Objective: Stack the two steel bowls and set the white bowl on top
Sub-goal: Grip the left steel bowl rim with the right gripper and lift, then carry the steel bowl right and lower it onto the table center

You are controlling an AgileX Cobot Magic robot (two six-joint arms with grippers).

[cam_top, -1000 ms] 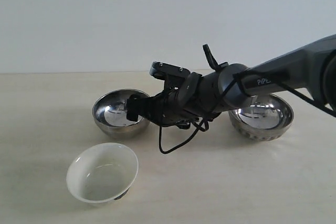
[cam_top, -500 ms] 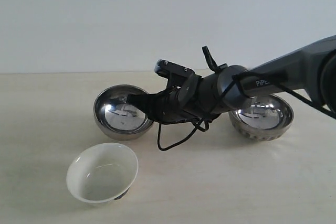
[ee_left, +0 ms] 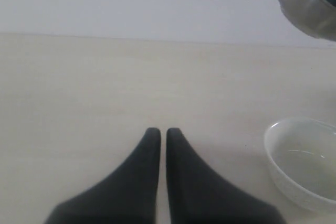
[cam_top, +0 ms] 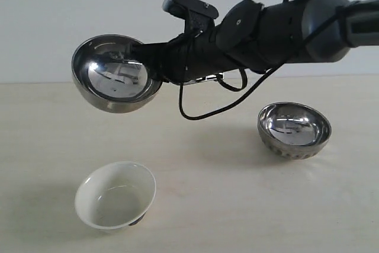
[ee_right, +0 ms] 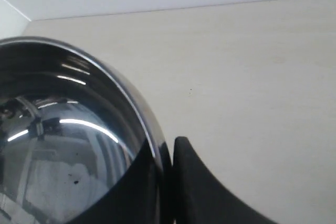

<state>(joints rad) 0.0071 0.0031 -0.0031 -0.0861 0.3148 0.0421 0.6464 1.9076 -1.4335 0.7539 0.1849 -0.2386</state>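
My right gripper point(cam_top: 155, 63) is shut on the rim of the smooth steel bowl point(cam_top: 112, 75), holding it tilted high above the table at the left. In the right wrist view that smooth steel bowl point(ee_right: 63, 140) fills the lower left of the frame, with its rim pinched in the right gripper point(ee_right: 168, 148). The ribbed steel bowl point(cam_top: 294, 130) rests upright on the table at the right. The white bowl point(cam_top: 115, 195) sits upright on the table, front left, below the lifted bowl. In the left wrist view the white bowl point(ee_left: 303, 161) lies beside my left gripper point(ee_left: 159, 132), which is shut and empty above the table.
The pale wooden table point(cam_top: 225, 205) runs back to a plain white wall. A black cable point(cam_top: 207, 111) hangs in a loop under the right arm. The lifted steel bowl's underside point(ee_left: 310, 1) shows in the left wrist view.
The right gripper closed on the smooth steel bowl's rim where it stood on the table, then lifted it up and to the left. The other two bowls stayed put.
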